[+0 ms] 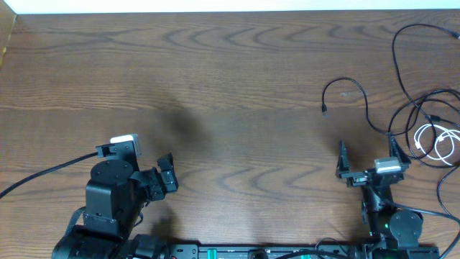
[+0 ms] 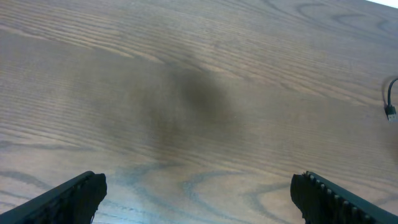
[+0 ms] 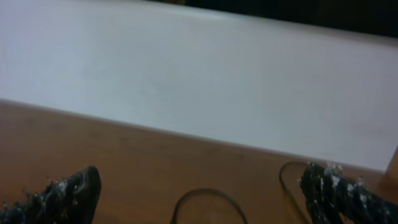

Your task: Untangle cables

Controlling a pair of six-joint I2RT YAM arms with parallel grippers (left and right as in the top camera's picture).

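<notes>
The cables [image 1: 424, 115] lie tangled at the right side of the table [image 1: 215, 72], just beyond and outboard of the right gripper [image 1: 368, 152], the nearer one. It and the left gripper [image 2: 199, 183] both stand open and empty.

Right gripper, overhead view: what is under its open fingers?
Between the fingers of the right gripper, only brown wooden table shows; thin black cables lie beyond it. Its body covers whatever is beneath.
</notes>
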